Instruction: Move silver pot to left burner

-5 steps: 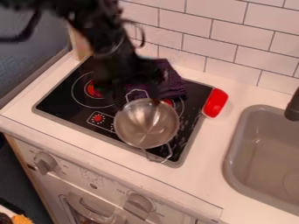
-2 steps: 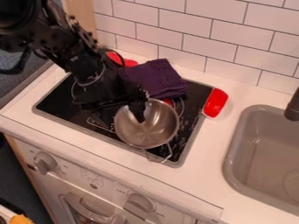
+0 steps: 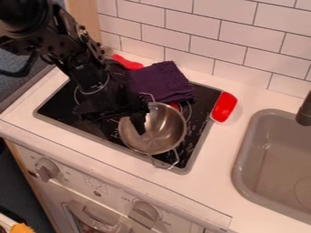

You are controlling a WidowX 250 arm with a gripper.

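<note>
Gripper dips inside the left rim of the silver pot; I can't tell how far it is open or whether it grips. The pot lies to its right, front handle near the hob's edge, hob showing between pot and red object.

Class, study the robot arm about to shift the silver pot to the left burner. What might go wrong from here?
The gripper is at the left side of the pot, partly over its opening, so a one-sided grip might tip or twist it. The pot's back handle is right by the purple cloth, so it might snag and drag the cloth along. The cloth also lies partly on the stove, which might be a scorching hazard if the burners were hot.
</note>
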